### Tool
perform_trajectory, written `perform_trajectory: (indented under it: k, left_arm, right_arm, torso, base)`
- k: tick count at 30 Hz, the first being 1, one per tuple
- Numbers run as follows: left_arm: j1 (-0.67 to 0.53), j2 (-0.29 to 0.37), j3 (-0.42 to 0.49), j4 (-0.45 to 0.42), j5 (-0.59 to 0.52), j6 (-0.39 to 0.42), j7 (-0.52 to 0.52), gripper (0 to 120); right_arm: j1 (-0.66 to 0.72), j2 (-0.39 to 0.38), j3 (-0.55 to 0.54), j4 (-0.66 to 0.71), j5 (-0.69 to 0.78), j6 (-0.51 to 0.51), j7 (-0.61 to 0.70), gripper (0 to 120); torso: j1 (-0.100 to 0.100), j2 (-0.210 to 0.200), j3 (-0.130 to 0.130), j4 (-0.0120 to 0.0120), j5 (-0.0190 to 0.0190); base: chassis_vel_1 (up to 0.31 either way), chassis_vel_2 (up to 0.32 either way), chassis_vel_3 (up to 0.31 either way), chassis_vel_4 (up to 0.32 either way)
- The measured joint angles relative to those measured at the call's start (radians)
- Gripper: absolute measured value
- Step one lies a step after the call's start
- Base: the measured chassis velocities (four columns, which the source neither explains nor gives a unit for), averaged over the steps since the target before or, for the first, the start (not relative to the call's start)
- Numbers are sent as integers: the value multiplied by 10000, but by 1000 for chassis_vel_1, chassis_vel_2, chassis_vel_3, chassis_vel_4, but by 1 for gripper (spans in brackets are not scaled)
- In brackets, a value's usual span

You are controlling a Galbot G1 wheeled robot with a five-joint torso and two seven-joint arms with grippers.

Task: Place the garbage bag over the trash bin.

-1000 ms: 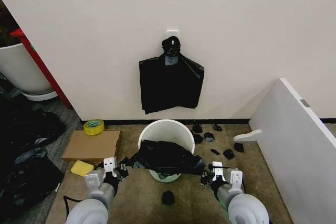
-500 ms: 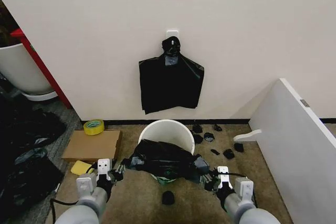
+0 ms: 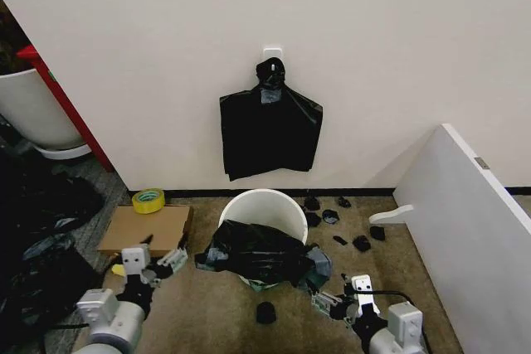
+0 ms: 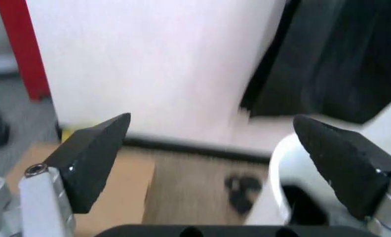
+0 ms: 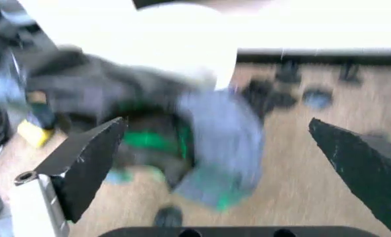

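The garbage bag, glossy black and crinkled, lies draped over the near side of the trash bin, a cream-white bucket whose far rim stays bare. In the right wrist view the garbage bag hangs blurred on the white bin. My left gripper is open, raised above the floor to the left of the bin, holding nothing. Its black fingertips stand wide apart, with the bin's rim beside one of them. My right gripper is open, above the floor right of the bin, clear of the bag.
A flat black bag bundle hangs on the wall above the bin. A cardboard box, yellow tape roll and yellow sponge lie left. Small black lumps dot the carpet. A white board leans at right; black bags pile far left.
Both grippers have let go of the bag's edges and drawn back toward me and outward. The bag has slumped onto the bin's near side.
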Motion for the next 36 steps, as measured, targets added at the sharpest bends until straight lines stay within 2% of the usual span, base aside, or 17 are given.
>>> perform_trajectory:
  k: [3,6,7,8,9,10,11,13,14,16,19,21,22,23,27,33,36]
  left_arm:
    - [-113,-535,-111,375,950,-1038,492,98]
    - [-117,-758,-143,546,1450,-1402,706,98]
    - [-118,-1028,-166,702,1962,-1706,871,98]
    - [-162,-1478,-102,819,2622,-2077,1050,98]
    - [-209,-1520,-40,837,2702,-2105,1085,98]
    - [-467,-1544,236,947,2883,-2116,1203,98]
    - [-499,-1634,329,985,3082,-2176,1285,98]
    - [-469,-1705,348,984,3212,-2228,1322,98]
    - [-348,-1855,354,971,3465,-2370,1382,98]
    - [-95,-2103,349,926,3969,-2627,1422,98]
    - [306,-2381,335,880,4618,-2906,1430,98]
    - [523,-2511,334,869,4855,-3021,1427,98]
    - [523,-2511,334,869,4855,-3021,1427,98]
    - [663,-2588,321,870,4991,-3134,1420,98]
    - [973,-2717,198,894,5291,-3461,1434,98]
    - [1340,-2966,223,728,5389,-3616,1464,98]
    - [1430,-3070,339,729,5588,-3629,1442,98]
  right_arm:
    - [393,-216,870,274,235,-107,-562,100]
    - [850,-418,1334,308,727,-508,-919,100]
    - [1295,-674,1636,309,1314,-878,-1241,100]
    - [2492,-1270,2032,68,2413,-1399,-1905,100]
    - [2654,-1382,2103,-2,2591,-1467,-2018,100]
    - [3078,-1831,2454,-285,3179,-1664,-2510,100]
    - [3437,-2198,2461,-618,3489,-1793,-2839,100]
    - [3688,-2384,2377,-830,3630,-1880,-2996,100]
    - [4314,-2729,2059,-1305,3966,-2089,-3220,100]
    - [5627,-3150,985,-2299,4376,-2465,-3563,100]
    - [7761,-3280,-1046,-3530,4249,-2635,-3983,100]
    - [9084,-3172,-2361,-4266,4029,-2677,-4217,100]
    - [9084,-3172,-2361,-4266,4029,-2677,-4217,100]
    - [10099,-2987,-3263,-4787,3822,-2666,-4365,100]
    - [12085,-2186,-4941,-6103,3181,-2636,-4734,100]
    - [13274,-1163,-6185,-7679,2065,-2377,-5186,100]
    - [13506,-939,-6403,-8010,1878,-2332,-5286,100]
  torso:
    - [0,0,1,-3,-1]
    - [-1,0,0,-1,1]
    - [0,0,1,0,1]
    - [0,0,1,13,3]
    - [0,0,2,15,6]
    - [0,0,2,6,0]
    - [0,0,2,-16,-8]
    - [0,-1,2,-12,-6]
    - [0,0,2,-5,9]
    - [0,0,2,0,-2]
    - [1,-1,3,7,5]
    - [1,-1,3,4,2]
    - [1,-1,3,4,2]
    - [1,-1,2,4,4]
    - [1,-1,3,3,-1]
    - [2,-1,2,1,0]
    - [1,-1,2,0,-4]
  base:
    - [0,0,0,0]
    - [0,0,0,0]
    - [0,0,0,0]
    - [0,0,0,0]
    - [0,0,0,0]
    - [0,0,0,0]
    - [0,0,0,0]
    - [0,0,0,0]
    - [0,0,0,0]
    - [0,0,0,0]
    - [0,0,0,0]
    - [0,0,0,0]
    - [0,0,0,0]
    - [0,0,0,0]
    - [0,0,0,0]
    - [0,0,0,0]
    - [0,0,0,0]
